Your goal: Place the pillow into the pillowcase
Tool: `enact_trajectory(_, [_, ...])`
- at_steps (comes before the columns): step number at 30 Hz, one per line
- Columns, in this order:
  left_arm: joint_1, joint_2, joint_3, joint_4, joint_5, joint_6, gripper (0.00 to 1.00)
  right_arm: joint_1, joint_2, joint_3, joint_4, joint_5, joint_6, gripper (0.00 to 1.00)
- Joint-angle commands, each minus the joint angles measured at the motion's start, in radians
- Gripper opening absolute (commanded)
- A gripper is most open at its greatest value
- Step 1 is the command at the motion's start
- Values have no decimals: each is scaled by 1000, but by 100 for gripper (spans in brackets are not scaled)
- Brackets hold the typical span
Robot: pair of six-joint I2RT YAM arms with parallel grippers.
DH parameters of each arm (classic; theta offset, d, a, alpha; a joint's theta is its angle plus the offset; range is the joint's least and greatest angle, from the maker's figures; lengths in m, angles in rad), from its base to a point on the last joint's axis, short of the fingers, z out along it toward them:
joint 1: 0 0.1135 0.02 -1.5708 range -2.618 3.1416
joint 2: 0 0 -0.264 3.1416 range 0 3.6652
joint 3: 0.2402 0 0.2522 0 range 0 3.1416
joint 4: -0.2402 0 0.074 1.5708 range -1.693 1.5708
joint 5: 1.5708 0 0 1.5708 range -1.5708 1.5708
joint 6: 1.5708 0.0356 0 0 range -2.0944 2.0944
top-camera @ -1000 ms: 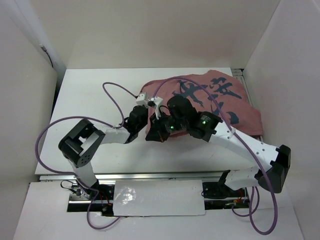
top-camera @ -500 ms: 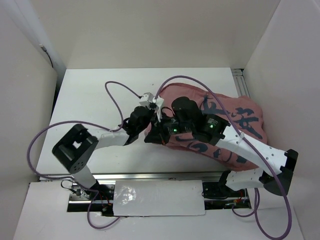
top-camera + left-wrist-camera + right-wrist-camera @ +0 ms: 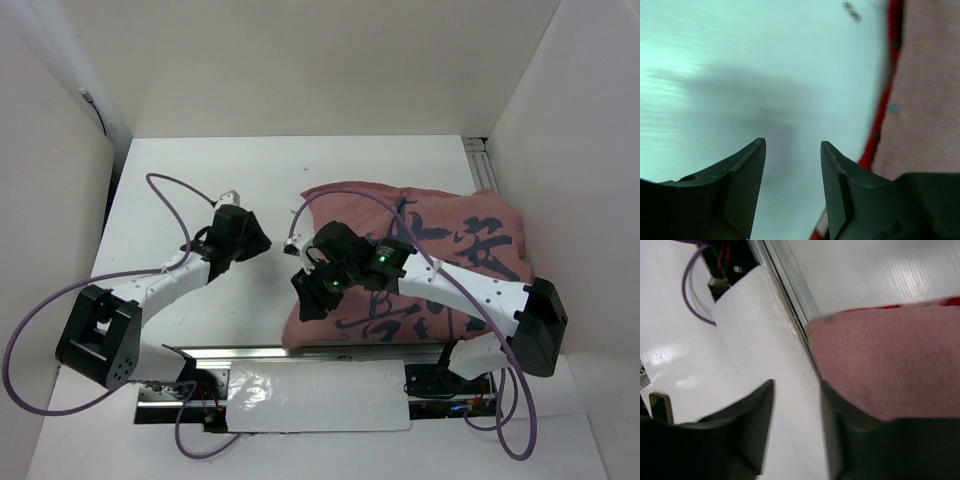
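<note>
I am keeping both jaws apart and empty: left gripper (image 3: 792, 145) over the bare table (image 3: 190, 170), right gripper (image 3: 797, 385) beside the bulging pillowcase (image 3: 440, 270). The pillow isn't showing and is probably inside. If I nudge that overhanging near corner, the pillowcase may slide off.

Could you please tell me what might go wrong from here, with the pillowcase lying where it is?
1. The pillowcase reaches the metal rail at the table's near edge with its near corner. A pull toward the arms might drag it off or snag it.
2. The right arm's purple cable loops over the fabric and could catch it.
3. The left gripper and the right gripper are both open, so nothing holds the pillowcase.
</note>
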Motion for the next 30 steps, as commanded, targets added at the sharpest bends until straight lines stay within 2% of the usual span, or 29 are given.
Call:
enact_trajectory(1, [63, -28, 32, -133, -16, -34, 59, 9, -8, 101, -98, 90, -23, 55])
enact_trajectory(4, [128, -18, 43, -133, 72, -2, 55, 9, -45, 165, -108, 185, -33, 76])
enact_trajectory(5, [137, -18, 43, -118, 84, -2, 55, 9, -45, 179, -108, 225, -33, 78])
enact_trajectory(6, [137, -18, 43, -106, 96, 9, 55, 9, -57, 193, -108, 358, -8, 80])
enact_trajectory(8, [137, -27, 43, -92, 116, 23, 58, 9, -57, 222, -95, 525, 49, 84])
enact_trajectory(9, [137, -28, 22, -71, 116, 45, 58, 9, -25, 234, -86, 695, 68, 86])
enact_trajectory(10, [137, -41, 12, -54, 138, 55, 61, -16, -1, 250, -86, 754, 80, 86])
enact_trajectory(14, [137, -87, -61, 79, 266, 99, 61, -95, 189, 419, -86, 891, 40, 87])
enact_trajectory(16, [128, -112, -109, 149, 371, 110, 60, -145, 318, 498, -74, 887, -3, 87])
enact_trajectory(20, [81, -135, -143, 253, 481, 168, 60, -311, 524, 744, -46, 752, -81, 85])
enact_trajectory(21, [58, -135, -152, 262, 524, 182, 60, -320, 603, 782, -46, 736, -174, 85])
enact_trajectory(23, [33, -146, -161, 262, 556, 228, 60, -334, 676, 870, -34, 631, -315, 85])
enact_trajectory(24, [33, -156, -173, 253, 575, 256, 60, -348, 738, 897, -34, 548, -443, 85])
enact_trajectory(28, [13, -248, -267, 209, 647, 303, 61, -380, 915, 1105, -100, 506, -639, 85])
enact_trajectory(30, [1, -306, -320, 209, 700, 314, 62, -393, 938, 1158, -111, 485, -654, 85])
